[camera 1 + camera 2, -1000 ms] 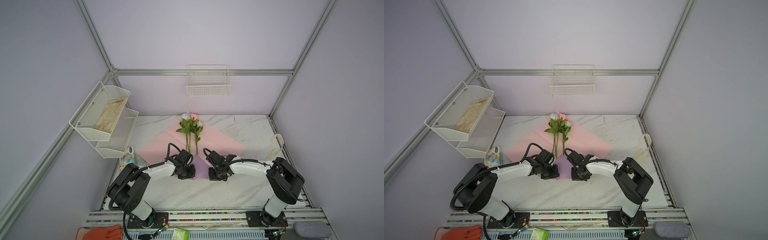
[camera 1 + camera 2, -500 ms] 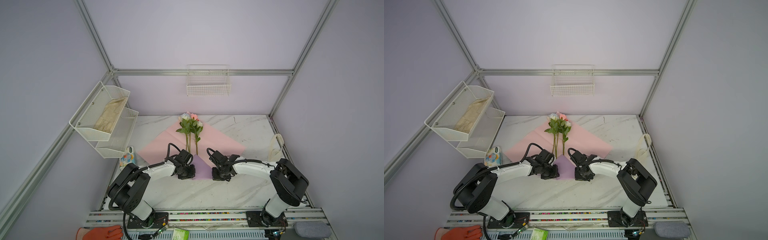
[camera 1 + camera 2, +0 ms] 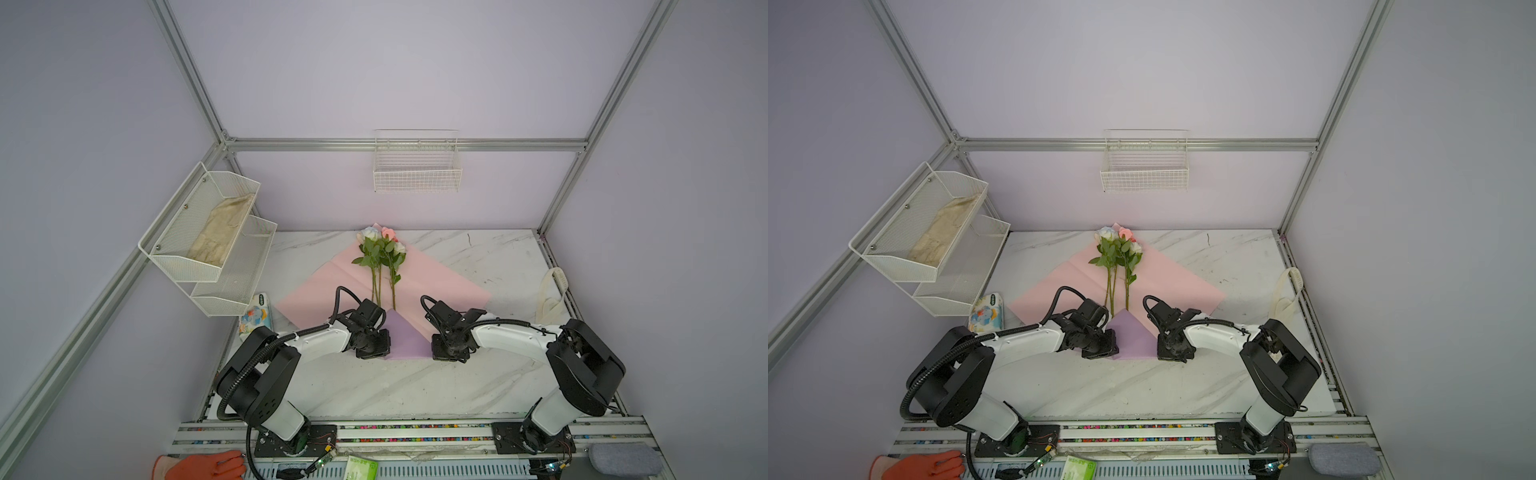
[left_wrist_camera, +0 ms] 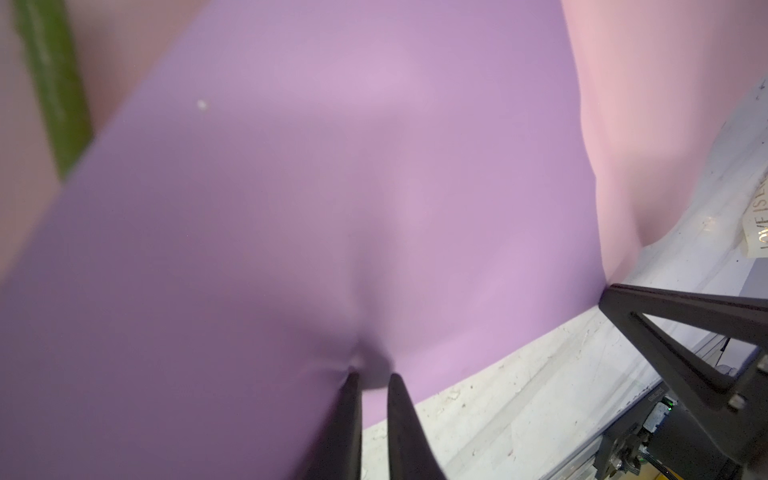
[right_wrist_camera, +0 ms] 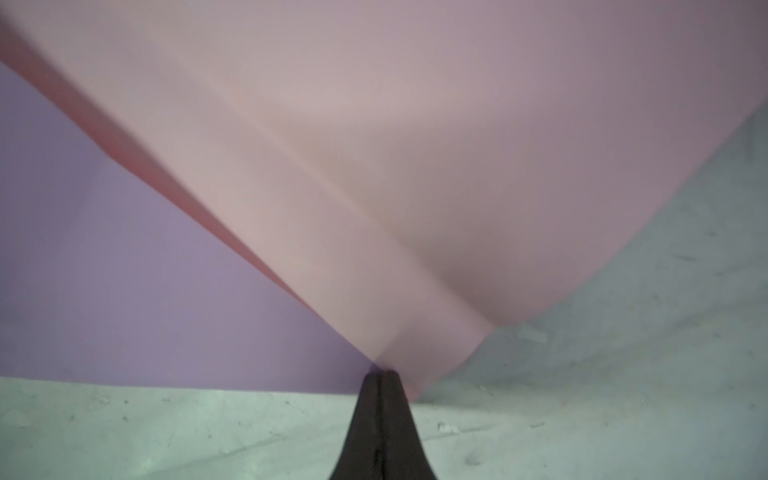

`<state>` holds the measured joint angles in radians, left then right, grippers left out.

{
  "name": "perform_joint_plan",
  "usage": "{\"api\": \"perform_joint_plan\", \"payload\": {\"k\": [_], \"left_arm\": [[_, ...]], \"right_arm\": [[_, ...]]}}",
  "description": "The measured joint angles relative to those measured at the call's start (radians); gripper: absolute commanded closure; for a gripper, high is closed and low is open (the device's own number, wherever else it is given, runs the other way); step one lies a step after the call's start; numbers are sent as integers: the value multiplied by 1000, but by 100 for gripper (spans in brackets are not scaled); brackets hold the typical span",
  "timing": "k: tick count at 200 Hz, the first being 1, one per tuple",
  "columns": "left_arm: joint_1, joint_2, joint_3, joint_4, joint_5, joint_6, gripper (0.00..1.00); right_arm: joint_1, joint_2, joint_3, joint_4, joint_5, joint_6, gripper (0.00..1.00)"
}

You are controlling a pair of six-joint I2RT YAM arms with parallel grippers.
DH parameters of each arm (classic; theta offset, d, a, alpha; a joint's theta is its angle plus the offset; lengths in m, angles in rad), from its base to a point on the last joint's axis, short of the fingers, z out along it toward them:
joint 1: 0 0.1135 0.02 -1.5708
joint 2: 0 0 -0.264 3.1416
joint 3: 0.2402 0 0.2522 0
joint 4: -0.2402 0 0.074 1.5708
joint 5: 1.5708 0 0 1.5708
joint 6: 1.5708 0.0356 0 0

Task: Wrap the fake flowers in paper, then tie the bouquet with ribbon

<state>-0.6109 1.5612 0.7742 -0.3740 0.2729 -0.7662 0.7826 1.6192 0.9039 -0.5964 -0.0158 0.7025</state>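
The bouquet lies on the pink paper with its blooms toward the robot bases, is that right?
No. In both top views the bouquet lies on the pink paper, but its blooms point toward the back wall, stems toward the robot bases.

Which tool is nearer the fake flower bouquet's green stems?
Left. The left tool holds down the folded lilac paper flap close by the bouquet's green stems; the right tool slides along the flap's edge toward the opposite corner, farther off.

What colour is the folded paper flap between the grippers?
Lilac flap, clearest in left wrist view.
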Motion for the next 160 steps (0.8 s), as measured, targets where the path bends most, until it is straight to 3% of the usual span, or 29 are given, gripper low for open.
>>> {"api": "perform_joint_plan", "payload": {"k": [63,102,130,160], "left_arm": [[0,0,0,-1,-1,0,85],[0,-1,0,-1,-1,0,85],[0,-5,0,-8,-6,0,84],[0,-17,0,-18,-14,0,83]], "right_arm": [[-8,-33,-5,-65,53,0,100],[7,-118,144,-50,48,-9,96],[58,-99,185,83,-59,-24,95],[108,57,180,225,-190,-19,100]]}}
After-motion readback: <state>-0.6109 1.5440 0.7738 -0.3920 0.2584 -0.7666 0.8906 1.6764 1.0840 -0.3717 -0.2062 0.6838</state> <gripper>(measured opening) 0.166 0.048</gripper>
